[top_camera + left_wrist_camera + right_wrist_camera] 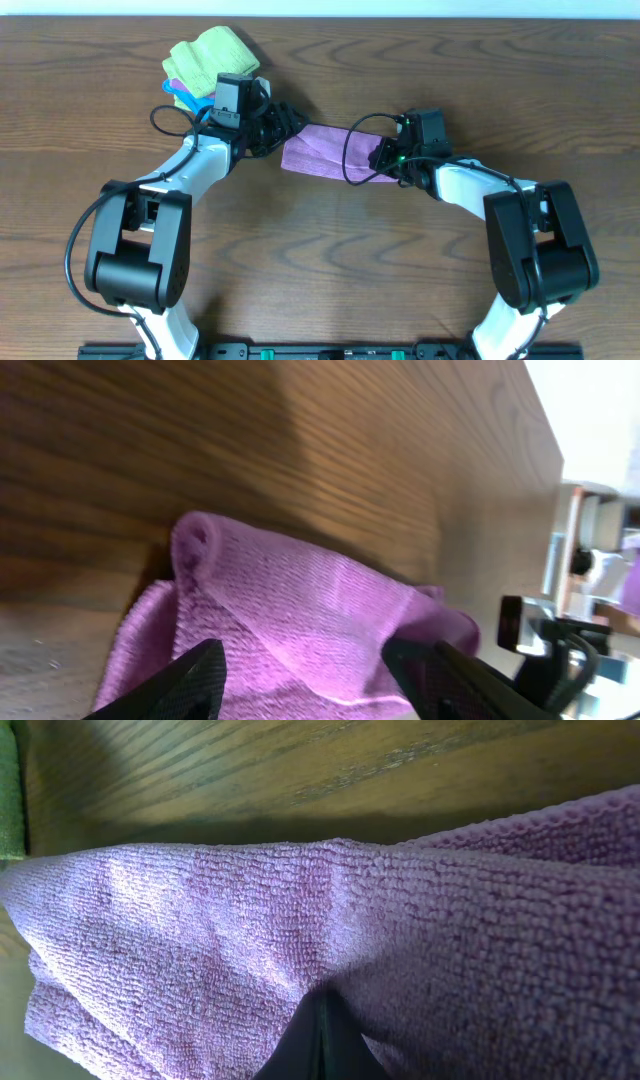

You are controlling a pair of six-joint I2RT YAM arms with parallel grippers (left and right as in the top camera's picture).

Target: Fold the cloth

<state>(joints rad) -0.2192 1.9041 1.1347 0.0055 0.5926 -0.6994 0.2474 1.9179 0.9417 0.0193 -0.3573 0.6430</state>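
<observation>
At the middle of the surface (320,270), your purple cloth (315,150) is lying bunched; your left claw (305,665) is gaping released at its left end, and your right claw (322,1035) is clenching its right edge.

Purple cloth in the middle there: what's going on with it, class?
Two robot arms are working the purple cloth, which lies rumpled on the wooden table. The right gripper is pinched shut on its right edge. The left gripper is open, fingers straddling the cloth's left end. A yellow-green cloth pile sits behind the left arm.
</observation>
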